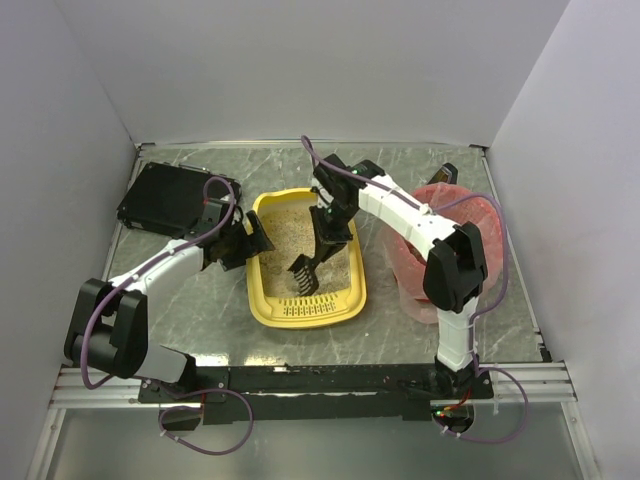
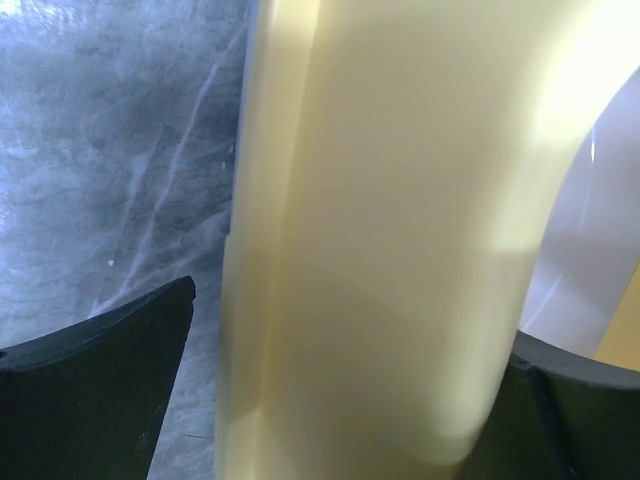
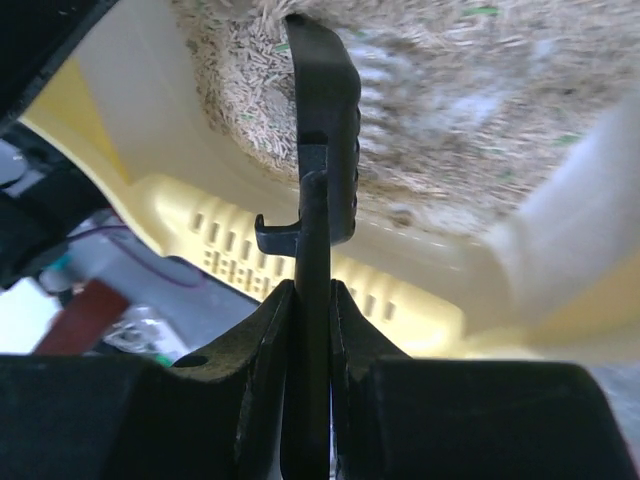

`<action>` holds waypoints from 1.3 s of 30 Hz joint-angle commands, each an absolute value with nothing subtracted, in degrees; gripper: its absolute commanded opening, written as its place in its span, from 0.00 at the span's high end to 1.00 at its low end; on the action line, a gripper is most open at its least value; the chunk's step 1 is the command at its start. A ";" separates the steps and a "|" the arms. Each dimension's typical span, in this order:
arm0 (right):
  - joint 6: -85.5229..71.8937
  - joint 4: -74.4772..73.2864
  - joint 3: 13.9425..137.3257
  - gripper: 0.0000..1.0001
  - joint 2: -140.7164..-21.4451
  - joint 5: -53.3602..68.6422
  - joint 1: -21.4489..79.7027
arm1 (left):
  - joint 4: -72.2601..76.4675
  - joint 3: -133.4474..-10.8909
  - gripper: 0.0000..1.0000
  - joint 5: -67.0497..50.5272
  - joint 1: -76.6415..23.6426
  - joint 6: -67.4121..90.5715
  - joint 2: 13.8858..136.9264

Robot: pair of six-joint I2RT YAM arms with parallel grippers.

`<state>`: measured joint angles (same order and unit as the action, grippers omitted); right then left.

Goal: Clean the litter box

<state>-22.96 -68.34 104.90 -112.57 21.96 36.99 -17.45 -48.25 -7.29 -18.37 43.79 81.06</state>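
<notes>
- Far left, at the back of the bench, I see a flat black box lying close beside the tray.
- My left tool sits at the left long side of the litter box, about halfway along it.
- From the left wrist camera, the left tool is spread astride that yellow side rim. The outer finger is over the bench with a thin strip of grey showing between it and the wall. The inner finger looks to be against the plastic. I would not call it a firm pinch.
- The litter box lies in the middle of the bench, between the two arms. Its slotted rim is at the near end, and beige litter covers the floor.
- My right tool reaches in from the right over the tray. It points down towards the near end.
- From the right wrist camera, the right tool is pressed together on the handle of a black scoop. One finger is flat on each face, and the scoop shows edge-on.
- The scoop hangs inside the tray, its toothed end low over the litter near the slotted rim. I cannot tell whether it touches the grains.
- On the right, a pink bin stands just beside the tray, partly behind the right arm.
</notes>
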 commanded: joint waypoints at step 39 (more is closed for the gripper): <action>-43.95 -16.17 74.53 1.00 -96.24 37.71 32.35 | -20.30 -48.95 0.03 -3.69 -20.83 46.41 74.80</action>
